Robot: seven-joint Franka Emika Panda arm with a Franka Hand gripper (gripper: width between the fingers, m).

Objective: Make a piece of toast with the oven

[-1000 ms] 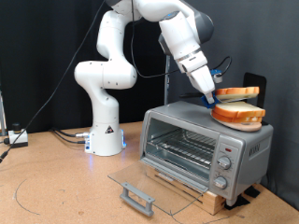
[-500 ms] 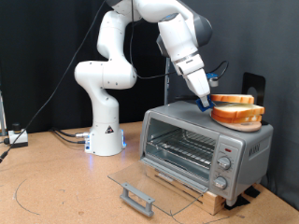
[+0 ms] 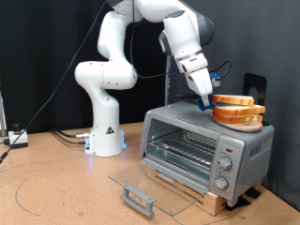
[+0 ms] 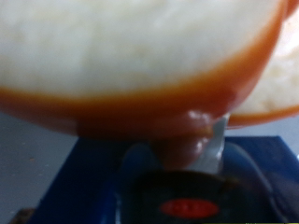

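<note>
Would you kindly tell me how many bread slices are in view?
3: all stacked on the oven roof, upper slice at the gripper, two more beneath it.

A dark black curtain backdrop [image 3: 47, 37] fills the upper part of the exterior view, hanging in soft vertical folds behind the scene. Below it, a brown wooden tabletop [image 3: 56, 183] spreads across the lower half of the frame, evenly lit and matte. At the far left edge sits a small white box [image 3: 17, 138] with thin dark cables [image 3: 66, 137] trailing across the surface towards the centre. A faint curved line [image 3: 37, 192] marks the wood at lower left.
</note>
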